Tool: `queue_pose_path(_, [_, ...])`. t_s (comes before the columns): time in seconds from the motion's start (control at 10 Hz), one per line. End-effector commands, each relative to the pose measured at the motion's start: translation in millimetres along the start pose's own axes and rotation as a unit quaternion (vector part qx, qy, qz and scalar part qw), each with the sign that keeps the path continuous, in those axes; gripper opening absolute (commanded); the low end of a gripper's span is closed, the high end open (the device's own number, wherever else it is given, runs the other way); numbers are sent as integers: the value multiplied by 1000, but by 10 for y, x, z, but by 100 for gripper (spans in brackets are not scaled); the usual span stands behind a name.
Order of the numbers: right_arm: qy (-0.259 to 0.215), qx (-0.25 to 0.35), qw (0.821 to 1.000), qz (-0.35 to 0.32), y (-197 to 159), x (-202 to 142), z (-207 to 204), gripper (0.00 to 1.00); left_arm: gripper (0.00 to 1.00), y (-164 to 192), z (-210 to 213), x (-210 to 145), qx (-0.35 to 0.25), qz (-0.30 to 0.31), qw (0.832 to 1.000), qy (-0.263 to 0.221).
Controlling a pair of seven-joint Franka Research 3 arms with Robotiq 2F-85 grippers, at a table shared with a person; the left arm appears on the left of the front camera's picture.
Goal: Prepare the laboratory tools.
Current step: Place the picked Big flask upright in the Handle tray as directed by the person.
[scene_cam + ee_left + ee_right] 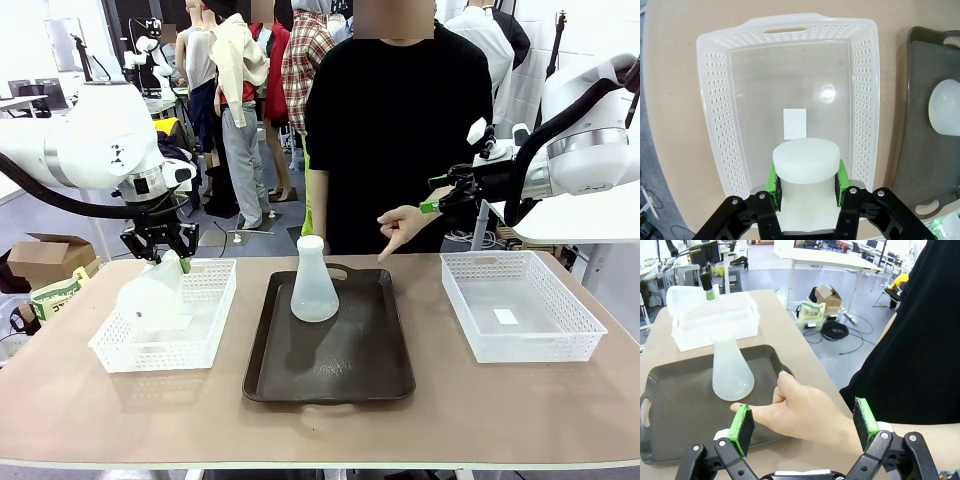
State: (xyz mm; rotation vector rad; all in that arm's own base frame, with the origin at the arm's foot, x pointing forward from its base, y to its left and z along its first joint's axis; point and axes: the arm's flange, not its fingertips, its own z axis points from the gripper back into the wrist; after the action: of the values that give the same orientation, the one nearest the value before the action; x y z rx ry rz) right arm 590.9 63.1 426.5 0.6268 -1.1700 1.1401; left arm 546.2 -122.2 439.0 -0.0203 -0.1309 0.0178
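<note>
Here, in the front view, the left tool (160, 243) grips one flask (155, 296) by its neck, the body hanging tilted over the left basket (205, 345). The second flask (313, 281) stands upright on the dark tray (330, 375) in the middle of the desk (80, 420). The person's hand (402, 228) points down toward the tray, close to the right tool (436, 203), which hovers above the desk.

From the left wrist, the green pads (772, 179) clamp the neck below the flask's rim, directly over the basket floor. The smooth neck could slip, or the hanging base catch the basket wall during transfer.

From the right wrist, the right tool's pads (742, 422) stand wide apart, holding nothing, with the hand just beyond them; closing or advancing now risks pinching it.
</note>
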Motion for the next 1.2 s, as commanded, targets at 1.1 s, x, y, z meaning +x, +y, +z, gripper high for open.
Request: queue_pose_path(1.1, [1,2,1000,0,11,-12,-1,100,0,-568,493,-624,-156,-506,814,-240])
